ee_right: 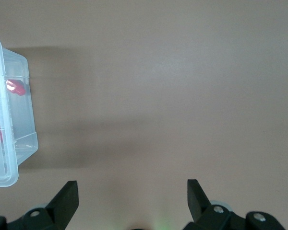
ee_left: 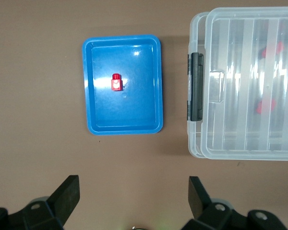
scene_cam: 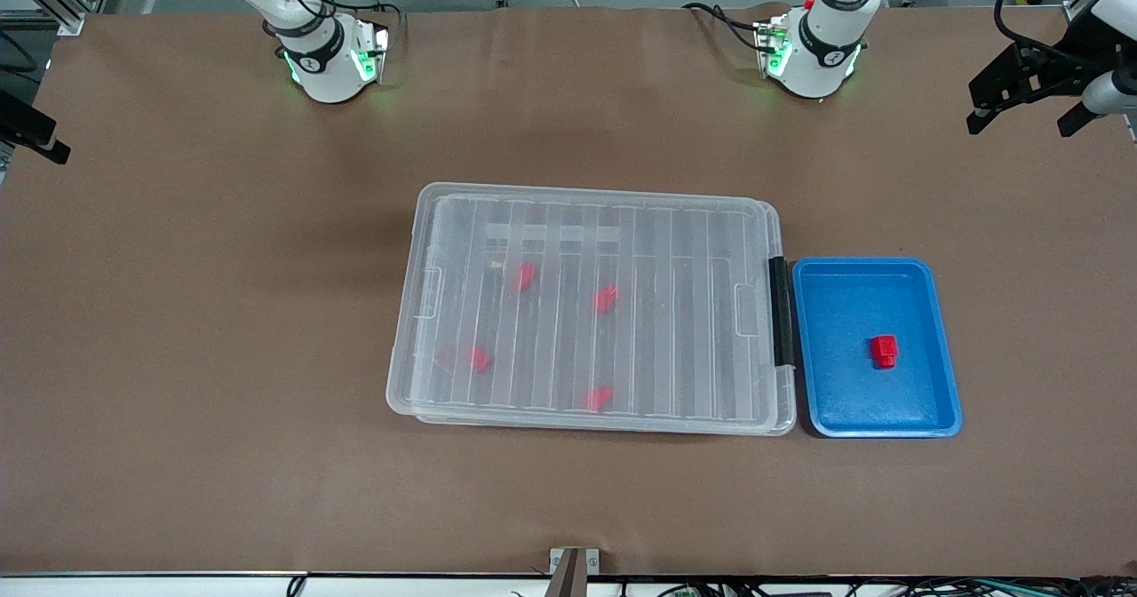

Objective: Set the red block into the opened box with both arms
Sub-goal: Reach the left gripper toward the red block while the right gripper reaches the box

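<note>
The red block [scene_cam: 884, 350] [ee_left: 116, 82] lies in a small blue tray [scene_cam: 835, 401] [ee_left: 101, 115], beside the box at the left arm's end. The clear box [scene_cam: 404, 375] [ee_left: 245, 96] [ee_right: 9, 139] sits mid-table with its ribbed lid [scene_cam: 675, 313] lying flat on it and a black clip [scene_cam: 780, 311] facing the tray. Several look-alike red pieces [scene_cam: 523, 276] show through the lid. My left gripper [ee_left: 133, 187] hangs open and empty, high over the table by the tray. My right gripper [ee_right: 132, 189] hangs open and empty over bare table off the box's end nearer the right arm. Both grippers show in the front view.
Both arm bases [scene_cam: 324, 55] [scene_cam: 813, 51] stand along the table's edge farthest from the front camera. Black grippers stick in at the table's ends [scene_cam: 1021, 82] [scene_cam: 31, 131]. Brown tabletop [scene_cam: 222, 357] surrounds the box and tray.
</note>
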`<state>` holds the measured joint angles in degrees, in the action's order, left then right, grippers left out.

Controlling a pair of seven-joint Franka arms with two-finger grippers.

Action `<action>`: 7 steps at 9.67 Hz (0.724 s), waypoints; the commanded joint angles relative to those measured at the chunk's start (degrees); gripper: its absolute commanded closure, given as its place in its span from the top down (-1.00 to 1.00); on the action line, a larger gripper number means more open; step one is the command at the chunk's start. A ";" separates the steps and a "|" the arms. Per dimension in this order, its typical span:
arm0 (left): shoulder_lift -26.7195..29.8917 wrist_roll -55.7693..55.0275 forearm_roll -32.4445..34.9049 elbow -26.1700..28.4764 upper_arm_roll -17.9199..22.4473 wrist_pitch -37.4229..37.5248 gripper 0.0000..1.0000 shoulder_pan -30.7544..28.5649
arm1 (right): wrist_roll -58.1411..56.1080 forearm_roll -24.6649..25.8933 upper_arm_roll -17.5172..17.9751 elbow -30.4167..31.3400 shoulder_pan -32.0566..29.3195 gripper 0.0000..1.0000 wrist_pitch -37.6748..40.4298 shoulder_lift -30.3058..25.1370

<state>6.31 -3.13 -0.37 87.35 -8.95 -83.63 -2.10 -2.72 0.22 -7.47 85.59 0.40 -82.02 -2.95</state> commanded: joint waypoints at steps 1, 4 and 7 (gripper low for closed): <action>-1.47 1.11 0.90 -0.51 -0.02 1.98 1.00 -0.19 | -0.79 -0.22 0.36 -0.69 -0.93 1.00 0.11 0.23; -5.15 1.10 0.90 -2.53 0.07 1.72 1.00 -0.27 | -0.79 -0.22 0.36 -0.60 -0.93 1.00 0.11 0.31; -12.52 1.55 3.34 -1.22 0.60 -4.33 1.00 -2.12 | -0.18 -1.54 2.19 -0.34 2.31 1.00 0.28 2.50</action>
<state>-1.49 -2.98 1.08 85.68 -8.41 -86.09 -3.73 -3.12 -0.78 -6.67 85.67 1.06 -81.93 -2.20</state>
